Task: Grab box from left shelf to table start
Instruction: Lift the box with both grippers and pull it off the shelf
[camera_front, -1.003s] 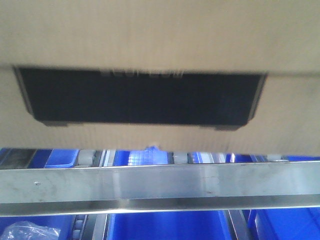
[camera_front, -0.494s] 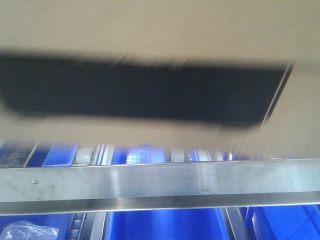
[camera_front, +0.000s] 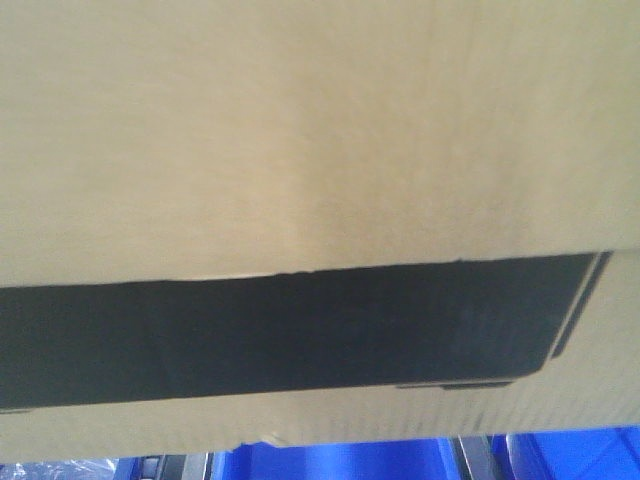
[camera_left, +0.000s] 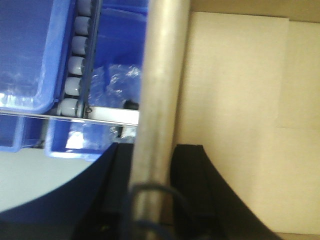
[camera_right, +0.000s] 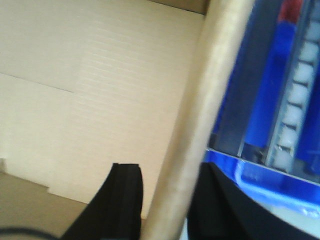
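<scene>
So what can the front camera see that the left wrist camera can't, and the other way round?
Only the front view shows the black panel printed on the outside of the box. Only the left wrist view shows the white rollers, the inside of the box, and the left gripper clamped over the box's wall. Both show the cardboard box and the blue bins.

Brown box (camera_front: 320, 150), black panel (camera_front: 300, 335), blue bins (camera_front: 340, 462)
</scene>
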